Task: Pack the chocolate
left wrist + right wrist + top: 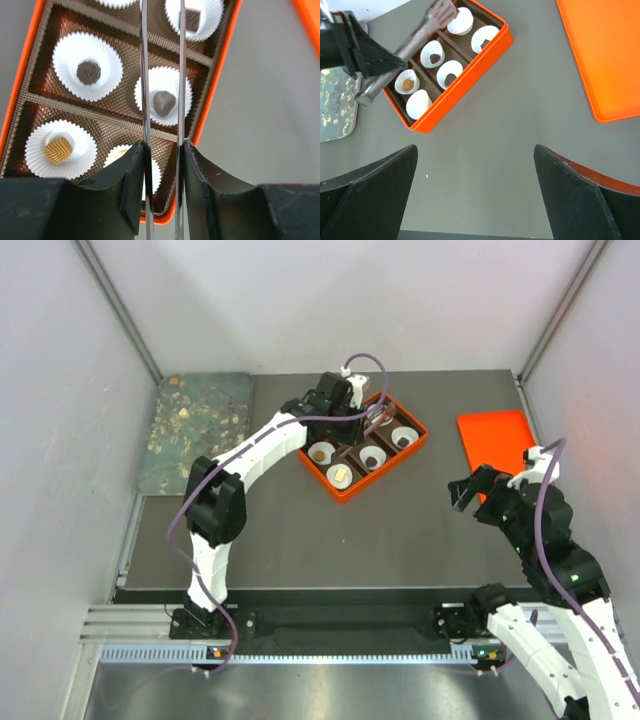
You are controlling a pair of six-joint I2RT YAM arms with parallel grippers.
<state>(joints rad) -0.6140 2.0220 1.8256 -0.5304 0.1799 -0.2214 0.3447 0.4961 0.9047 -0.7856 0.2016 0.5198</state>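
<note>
The chocolate lies in white paper cups inside an orange box (352, 490). In the left wrist view I see a dark swirl (88, 72), a dark heart (163, 101), a tan ridged piece (58, 150) and a dark square (192, 20). My left gripper (164, 150) is shut on thin metal tongs (181, 75), whose two arms run over the heart piece toward the box's far cups. From above, that gripper (358, 400) hangs over the middle of the box's back-left long side. My right gripper (468, 490) stands wide open over bare table, right of the box (465, 82), holding nothing.
An orange lid (497, 438) lies flat at the right, beside my right arm. A mottled blue-green tray (195, 430) with small tan bits sits at the back left. White walls and metal posts close in the table on three sides.
</note>
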